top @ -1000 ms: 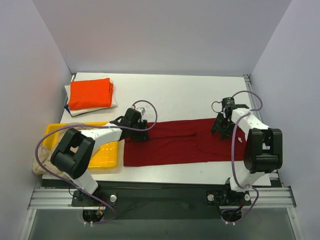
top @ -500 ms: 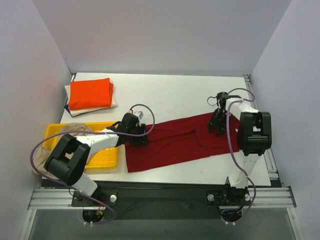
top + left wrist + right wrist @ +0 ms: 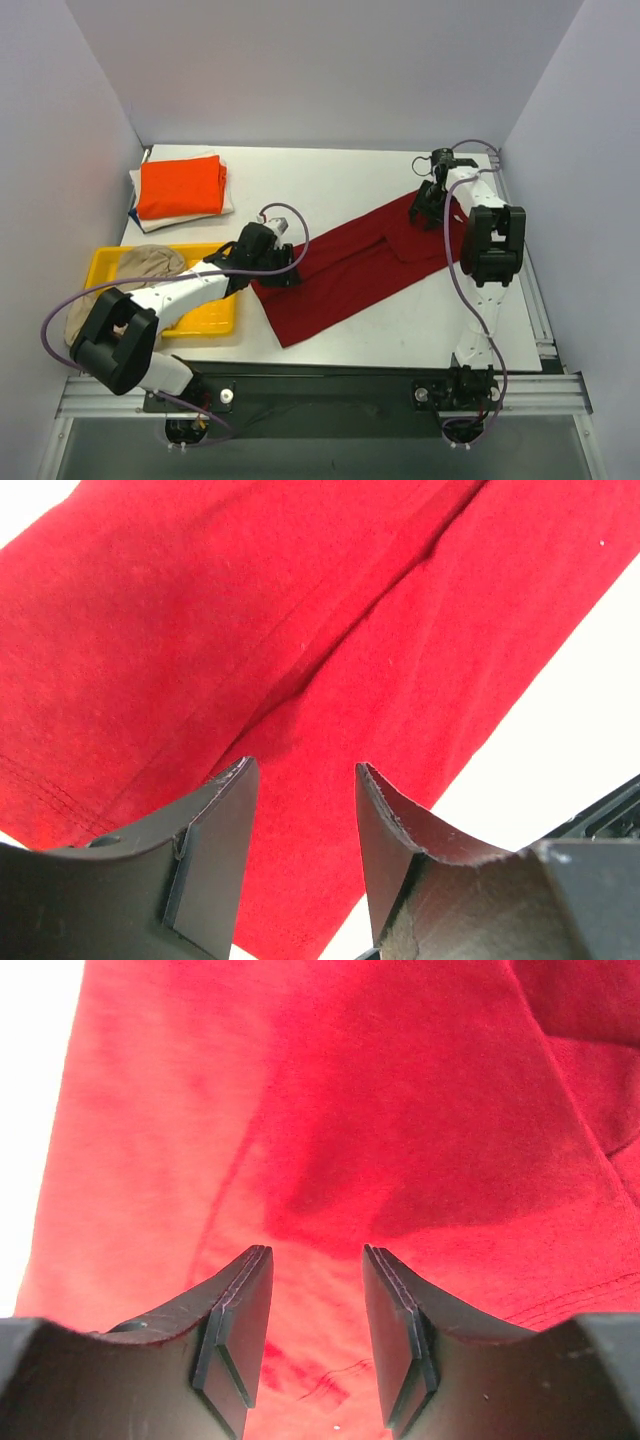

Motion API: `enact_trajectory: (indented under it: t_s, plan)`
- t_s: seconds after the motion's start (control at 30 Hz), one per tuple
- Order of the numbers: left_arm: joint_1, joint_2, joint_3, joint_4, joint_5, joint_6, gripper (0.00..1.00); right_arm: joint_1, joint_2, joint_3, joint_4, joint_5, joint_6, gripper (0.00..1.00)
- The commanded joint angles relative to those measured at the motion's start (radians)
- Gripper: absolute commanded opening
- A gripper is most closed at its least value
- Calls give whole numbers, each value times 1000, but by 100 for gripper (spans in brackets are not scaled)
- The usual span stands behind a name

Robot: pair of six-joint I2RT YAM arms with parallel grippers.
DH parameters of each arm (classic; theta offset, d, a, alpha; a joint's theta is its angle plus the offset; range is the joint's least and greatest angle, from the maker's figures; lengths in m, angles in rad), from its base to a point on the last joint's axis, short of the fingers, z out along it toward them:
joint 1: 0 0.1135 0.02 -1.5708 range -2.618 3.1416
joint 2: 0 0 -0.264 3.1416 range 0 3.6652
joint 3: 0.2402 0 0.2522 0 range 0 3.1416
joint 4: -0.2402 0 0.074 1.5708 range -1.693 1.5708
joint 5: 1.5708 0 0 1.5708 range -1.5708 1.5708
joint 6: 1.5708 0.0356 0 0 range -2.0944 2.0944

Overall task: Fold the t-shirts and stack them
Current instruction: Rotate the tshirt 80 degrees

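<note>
A dark red t-shirt (image 3: 360, 265), folded into a long strip, lies slanted across the table from near left to far right. My left gripper (image 3: 277, 270) stands on its near-left end, jaws apart, with flat red cloth (image 3: 300, 630) showing between the fingers (image 3: 300, 770). My right gripper (image 3: 428, 205) stands on the far-right end, also open over the cloth (image 3: 350, 1110), nothing pinched between its fingers (image 3: 315, 1252). A folded bright orange t-shirt (image 3: 180, 187) tops a stack at the far left. A beige t-shirt (image 3: 140, 265) lies crumpled in the tray.
The yellow tray (image 3: 215, 312) sits at the near left beside my left arm. Under the orange shirt lie pale folded shirts (image 3: 228, 203) with a blue edge (image 3: 133, 215). Grey walls close the table on three sides.
The red shirt swung from lying level to slanting. My right gripper moved to the far right corner with its end. The left end stayed about where it was, with my left gripper on it.
</note>
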Motion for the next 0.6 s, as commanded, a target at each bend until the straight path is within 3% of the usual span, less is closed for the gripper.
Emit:
enact_trajectory:
  t_s: [0.0,0.3,0.57]
  plan:
    - [6,21,63,-13,-27,35,54,-1,-75,42,-59,-50,-35,42]
    - [8,126,14,43,-90,41,54,11,-270,-180,-55,-96,-24,41]
    - [-1,155,-25,74,-64,29,54,46,-255,-361,-25,-76,37,39]
